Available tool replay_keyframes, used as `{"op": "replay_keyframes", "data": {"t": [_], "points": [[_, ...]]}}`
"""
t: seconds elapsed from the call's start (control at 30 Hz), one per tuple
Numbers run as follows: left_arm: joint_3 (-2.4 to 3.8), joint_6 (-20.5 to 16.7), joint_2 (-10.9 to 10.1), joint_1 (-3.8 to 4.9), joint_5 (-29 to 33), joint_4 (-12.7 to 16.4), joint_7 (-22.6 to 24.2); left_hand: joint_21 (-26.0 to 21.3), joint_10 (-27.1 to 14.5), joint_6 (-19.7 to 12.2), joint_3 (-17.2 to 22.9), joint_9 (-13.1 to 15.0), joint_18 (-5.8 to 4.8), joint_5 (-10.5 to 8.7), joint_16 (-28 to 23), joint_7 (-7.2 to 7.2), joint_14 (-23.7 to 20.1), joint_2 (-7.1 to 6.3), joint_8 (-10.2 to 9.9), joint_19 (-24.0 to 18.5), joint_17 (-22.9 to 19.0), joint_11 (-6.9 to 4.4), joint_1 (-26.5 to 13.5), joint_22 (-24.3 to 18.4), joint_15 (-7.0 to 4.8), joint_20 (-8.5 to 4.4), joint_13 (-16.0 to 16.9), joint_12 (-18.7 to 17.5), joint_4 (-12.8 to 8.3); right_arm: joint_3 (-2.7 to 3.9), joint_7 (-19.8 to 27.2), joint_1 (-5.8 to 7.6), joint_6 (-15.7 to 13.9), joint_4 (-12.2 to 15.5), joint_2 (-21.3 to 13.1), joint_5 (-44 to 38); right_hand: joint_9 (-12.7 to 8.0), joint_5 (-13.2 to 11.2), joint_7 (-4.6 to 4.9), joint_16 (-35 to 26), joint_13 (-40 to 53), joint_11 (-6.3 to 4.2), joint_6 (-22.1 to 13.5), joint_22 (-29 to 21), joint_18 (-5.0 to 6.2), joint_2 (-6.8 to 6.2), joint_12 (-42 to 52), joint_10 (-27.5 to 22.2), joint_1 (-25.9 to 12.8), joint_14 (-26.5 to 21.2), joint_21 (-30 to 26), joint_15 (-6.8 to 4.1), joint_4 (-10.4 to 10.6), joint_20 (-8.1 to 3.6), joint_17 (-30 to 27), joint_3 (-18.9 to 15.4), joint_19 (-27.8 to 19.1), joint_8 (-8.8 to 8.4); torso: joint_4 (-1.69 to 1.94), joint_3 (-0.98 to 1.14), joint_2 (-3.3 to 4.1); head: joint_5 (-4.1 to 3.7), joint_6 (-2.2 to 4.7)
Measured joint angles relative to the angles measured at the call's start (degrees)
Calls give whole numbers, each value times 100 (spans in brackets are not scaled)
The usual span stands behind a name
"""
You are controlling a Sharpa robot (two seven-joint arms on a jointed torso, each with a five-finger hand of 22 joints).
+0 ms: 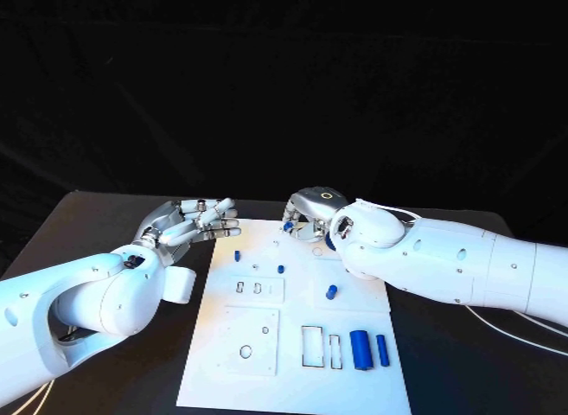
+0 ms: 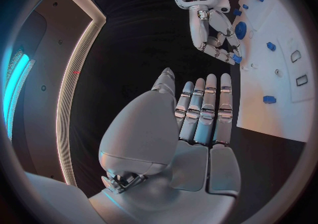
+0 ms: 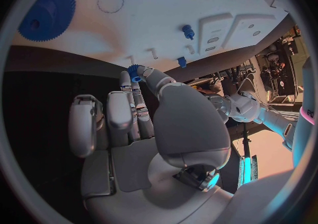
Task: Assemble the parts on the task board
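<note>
White task board (image 1: 234, 346) on black table (image 1: 109, 216)

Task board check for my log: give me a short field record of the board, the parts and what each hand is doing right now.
board: white task board, flat on the black table
right hand: right hand at the board's far edge, pinching a small blue part at its fingertips
left hand: left hand beside the board's far left corner, fingers straight and together, holding nothing
loose parts: two blue cylinders lying at the near right of the board; blue gear on the board near the right hand
progress: assembly not finished
</note>
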Motion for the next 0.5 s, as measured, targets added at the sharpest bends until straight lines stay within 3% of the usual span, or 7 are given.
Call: {"op": "replay_keyframes", "data": {"t": [0.5], "points": [[0,19,-20,25,0,0,0,0,0,0,0,0,-1,0,0,0,0,-24,0,0,4,0,-24,-6,0,0,1,0,0,1,21,-41,-86,-311,272,20,0,-29,0,-1,0,0,0,-20,0,-32,0,0,-32,0,0,0,18,0,-1,18,0,-16,15,-11,8,0,-19]]}}
